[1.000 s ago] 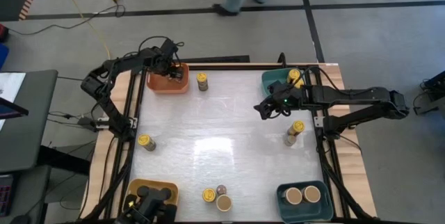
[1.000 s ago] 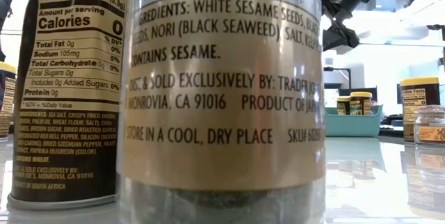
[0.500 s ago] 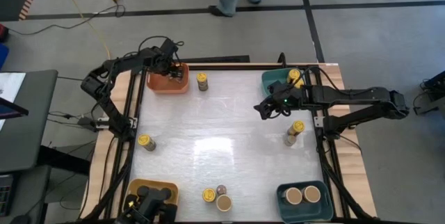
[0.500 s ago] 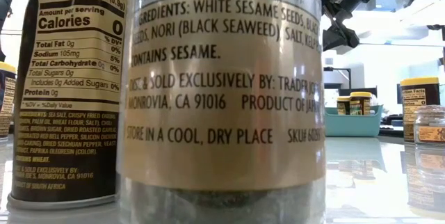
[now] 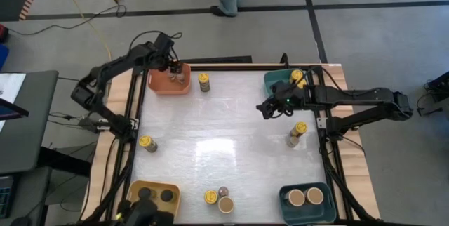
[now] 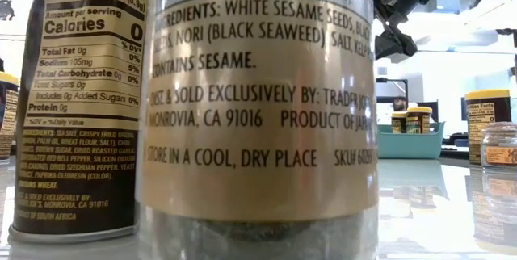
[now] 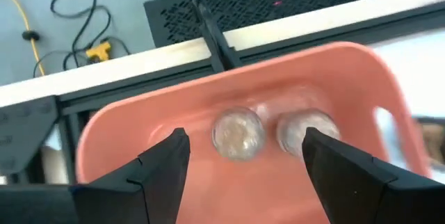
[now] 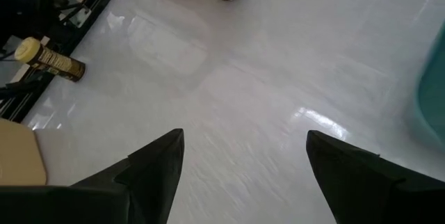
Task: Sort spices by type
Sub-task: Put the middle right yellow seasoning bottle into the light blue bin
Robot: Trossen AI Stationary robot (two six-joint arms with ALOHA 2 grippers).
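Observation:
Two small grey-topped spice jars (image 7: pixel 238 132) (image 7: pixel 306 130) stand on their bases in the orange bin (image 5: pixel 167 84) at the table's far left corner. My left gripper (image 7: pixel 243 140) (image 5: pixel 173 66) hangs open above them and touches neither. My right gripper (image 8: pixel 245 137) (image 5: pixel 265 109) is open with nothing in it, over the bare table beside the far teal bin (image 5: pixel 275 82). That bin holds yellow-lidded jars (image 5: pixel 297 76). Loose on the table stand yellow-lidded jars (image 5: pixel 203 81) (image 5: pixel 146 142) (image 5: pixel 300 127).
At the near edge a yellow-lidded jar (image 5: pixel 210 197), a tan-lidded jar (image 5: pixel 226 204) and a small grey-topped jar (image 5: pixel 223 191) fill the low view. The yellow bin (image 5: pixel 133 191) holds black-lidded jars; the near teal bin (image 5: pixel 284 201) holds two tan-lidded jars. The table's middle is open.
My left gripper has risen out of the orange bin and drawn back toward the table's far left corner. A grey-topped jar that the gripper covered before now shows standing in the bin. A person beyond the far edge has walked on.

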